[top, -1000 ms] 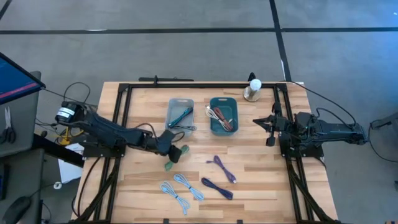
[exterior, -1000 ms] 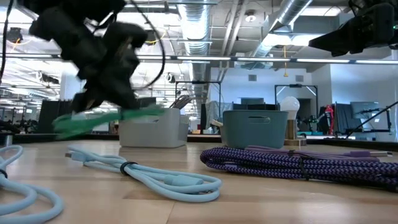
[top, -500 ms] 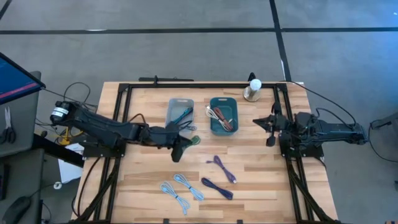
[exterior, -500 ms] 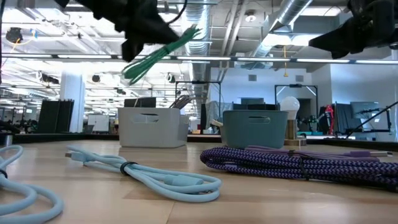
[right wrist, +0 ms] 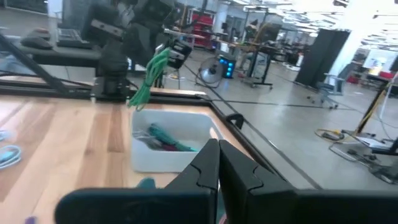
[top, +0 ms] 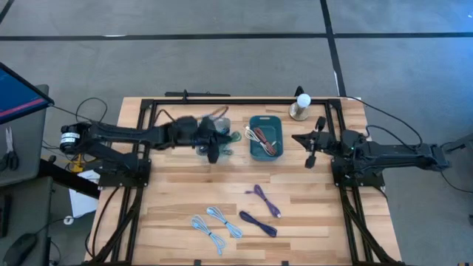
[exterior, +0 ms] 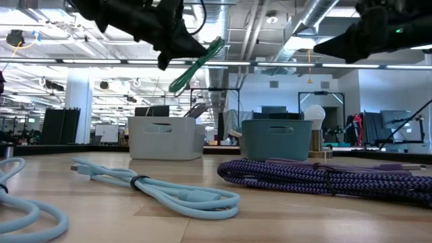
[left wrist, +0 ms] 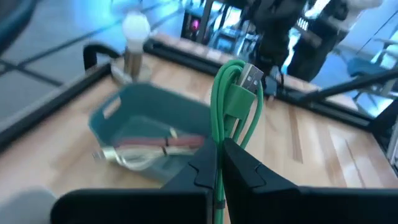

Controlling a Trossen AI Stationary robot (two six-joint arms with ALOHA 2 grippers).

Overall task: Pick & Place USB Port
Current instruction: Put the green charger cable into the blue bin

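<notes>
My left gripper (top: 213, 150) is shut on a bundled green USB cable (top: 231, 137) and hovers over the grey bin (top: 215, 123) at the table's far side. The left wrist view shows the bundle (left wrist: 235, 93) with its metal plug, and the teal bin (left wrist: 134, 118) beyond it. In the low view the cable (exterior: 197, 65) slants high above the table. My right gripper (top: 310, 148) is shut, holds nothing, and hovers just right of the teal bin (top: 266, 145). Its wrist view shows the grey bin (right wrist: 177, 146) and the held cable (right wrist: 151, 78). My left gripper pinches the green cable's looped strands (left wrist: 218, 163) between its two fingers. The tied end with the plug (left wrist: 250, 76) sticks out beyond the fingertips. The bundle is lifted clear of the table and slants below the gripper (exterior: 177, 81).
The grey bin holds a teal cable (right wrist: 166, 138); the teal bin holds red and white cables (top: 262, 139). Light blue cables (top: 215, 226) and purple cables (top: 261, 209) lie on the near half of the table. A bulb lamp (top: 301, 104) stands at the far edge.
My left gripper has carried the green cable up and from the middle of the table toward the far edge, ending over the grey bin. My right gripper has shifted a little toward the table's left, nearer the teal bin.
</notes>
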